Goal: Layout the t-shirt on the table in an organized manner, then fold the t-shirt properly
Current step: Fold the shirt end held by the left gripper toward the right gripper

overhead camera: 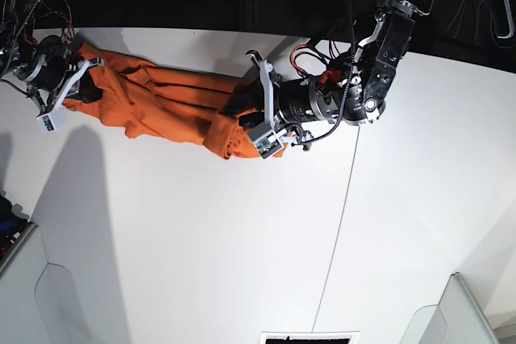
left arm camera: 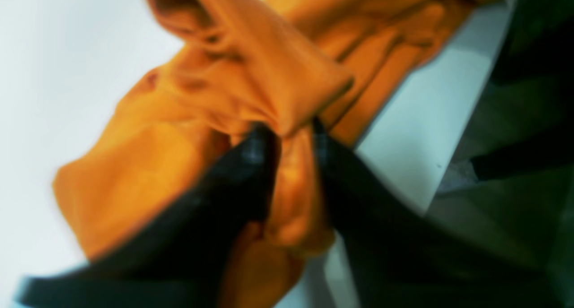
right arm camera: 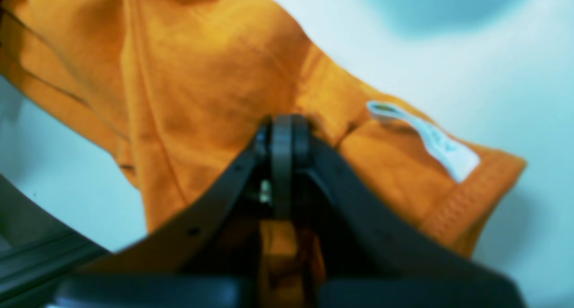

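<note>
Orange cloth, the t-shirt [overhead camera: 173,106], hangs stretched between the two arms above the white tabletop [overhead camera: 201,239] in the base view, its bulk sagging in a loose band with a bunched end near the middle. That view shows the whole span but not clearly how far either gripper is open. The left wrist view fills this in: the left gripper [left arm camera: 293,131] has its two dark fingers [left arm camera: 251,164] parted, with a fold of the shirt lying between them and more fabric draped above and to the side; whether the fingers press the fold cannot be told through the blur. The same view also shows the tabletop's edge and a dark area beyond it. The right wrist view shows the right gripper [right arm camera: 282,133] with its jaws brought together at the tips, the shirt's cloth pinched there, and orange fabric showing below between the finger frames. Only this view reveals a white label [right arm camera: 430,142] sewn by a stitched hem of the shirt. In the base view a thin dark seam [overhead camera: 343,223] runs across the tabletop, well apart from the shirt.
</note>
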Tool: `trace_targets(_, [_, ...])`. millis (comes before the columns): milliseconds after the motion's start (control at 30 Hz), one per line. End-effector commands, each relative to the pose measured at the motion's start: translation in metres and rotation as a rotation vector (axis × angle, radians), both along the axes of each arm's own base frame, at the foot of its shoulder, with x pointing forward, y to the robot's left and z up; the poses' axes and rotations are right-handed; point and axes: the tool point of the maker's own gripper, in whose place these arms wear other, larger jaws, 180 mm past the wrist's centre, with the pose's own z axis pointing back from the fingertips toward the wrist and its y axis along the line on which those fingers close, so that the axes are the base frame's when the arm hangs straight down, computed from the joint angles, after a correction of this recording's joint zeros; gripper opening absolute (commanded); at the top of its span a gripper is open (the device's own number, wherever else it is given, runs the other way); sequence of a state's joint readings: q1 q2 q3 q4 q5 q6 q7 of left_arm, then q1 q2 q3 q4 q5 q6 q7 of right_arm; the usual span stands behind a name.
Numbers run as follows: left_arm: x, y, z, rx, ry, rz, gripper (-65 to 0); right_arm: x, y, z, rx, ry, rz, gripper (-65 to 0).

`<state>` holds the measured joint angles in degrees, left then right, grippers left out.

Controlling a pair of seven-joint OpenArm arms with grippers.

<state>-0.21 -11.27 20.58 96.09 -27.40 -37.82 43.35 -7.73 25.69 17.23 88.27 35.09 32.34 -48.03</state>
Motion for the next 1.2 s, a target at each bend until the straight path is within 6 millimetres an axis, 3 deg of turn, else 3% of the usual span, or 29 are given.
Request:
trace_targets(0, [0.007, -0.008, 0.011, -0.052, -0.023, 0.005, -36.9, 0.004, -0.007, 0.006, -0.020, -0.009, -0.004, -65.0])
trace_targets(67, [0.010, -0.013, 0.007, -0.075, 0.003, 0.035, -32.0, 0.005, -0.005, 0.007, -0.005, -0.013, -0.008, -60.6])
trace_targets(200, [0.011, -0.029, 0.013, -0.124, 0.017, 0.054, -31.9, 0.007, 0.002, 0.012, 0.046, -0.027, -0.013, -48.6])
trace_targets(333, [0.010, -0.047, 0.026, -0.198, 0.032, 0.052, -31.9, 0.014, 0.002, 0.024, 0.062, -0.067, -0.019, -47.4])
trace_targets(467, [0.009, -0.058, 0.035, -0.257, 0.044, 0.051, -31.9, 0.025, -0.011, 0.052, 0.033, -0.156, -0.049, -47.2])
trace_targets(633, [0.005, -0.069, 0.046, -0.327, 0.080, 0.042, -31.9, 0.029, -0.039, 0.071, 0.007, -0.209, -0.122, -34.5])
trace_targets(700, [0.004, -0.068, 0.044, -0.319, 0.083, 0.040, -31.9, 0.026, -0.052, 0.071, -0.016, -0.198, -0.151, -32.6])
trace_targets(833, [0.010, -0.057, 0.039, -0.291, 0.089, 0.068, -31.9, 0.011, -0.073, 0.054, -0.026, -0.139, -0.212, -32.1])
trace_targets(900, [0.018, -0.043, 0.038, -0.286, 0.084, 0.108, -31.9, 0.002, -0.077, 0.043, -0.017, -0.102, -0.229, -27.5])
trace_targets(967, [0.027, -0.028, 0.037, -0.280, 0.076, 0.151, -32.0, -0.004, -0.079, 0.033, -0.004, -0.071, -0.237, -23.1])
trace_targets(1167, [0.039, 0.009, 0.032, -0.256, 0.066, 0.221, -32.0, -0.011, -0.071, 0.015, 0.099, -0.028, -0.276, -23.0])
